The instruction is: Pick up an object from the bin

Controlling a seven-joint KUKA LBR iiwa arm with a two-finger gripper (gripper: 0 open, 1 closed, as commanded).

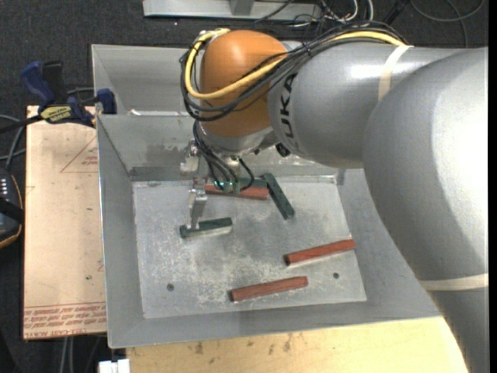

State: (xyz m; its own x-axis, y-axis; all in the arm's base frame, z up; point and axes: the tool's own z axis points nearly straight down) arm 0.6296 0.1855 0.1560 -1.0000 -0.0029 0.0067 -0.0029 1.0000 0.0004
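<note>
While the gripper [199,214] hangs over a dark green bar [208,226] in the bin's [155,274] left half, its opening cannot be told. Two red-brown bars [319,252] lie nearby.

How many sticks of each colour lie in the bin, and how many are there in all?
Red-brown sticks: 3 (front middle, right, at the back)
Dark green sticks: 3 (left of the middle, at the back right, at the back partly behind the cables)
Total: 6
</note>
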